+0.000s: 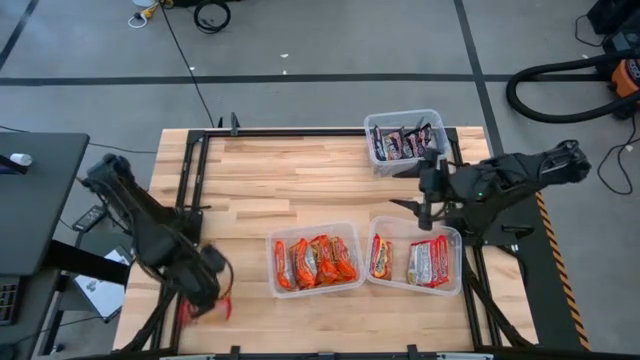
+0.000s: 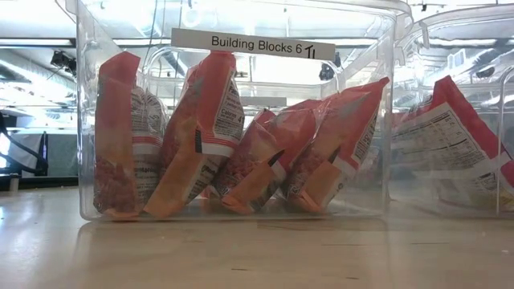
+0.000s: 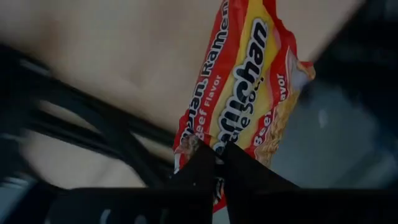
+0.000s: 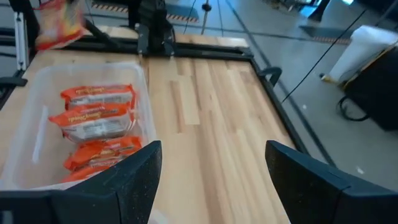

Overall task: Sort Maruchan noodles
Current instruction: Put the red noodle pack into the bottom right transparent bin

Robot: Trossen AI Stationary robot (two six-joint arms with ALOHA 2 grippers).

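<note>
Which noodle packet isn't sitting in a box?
The red-and-yellow beef packet, pinched at its edge by the left gripper near the table's front left corner. All the other packets sit inside the three clear bins.

Three clear bins on wooden table; vacuum hose on grey floor.

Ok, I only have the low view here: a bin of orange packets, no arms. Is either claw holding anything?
Observer: Yes. The left claw is shut on a beef packet at the table's front left corner.
Operator: And the right claw?
Observer: The right claw is open and empty, above the table just behind the right bin.
Operator: Any bin I can't see?
Observer: A back bin holds dark packets.
</note>
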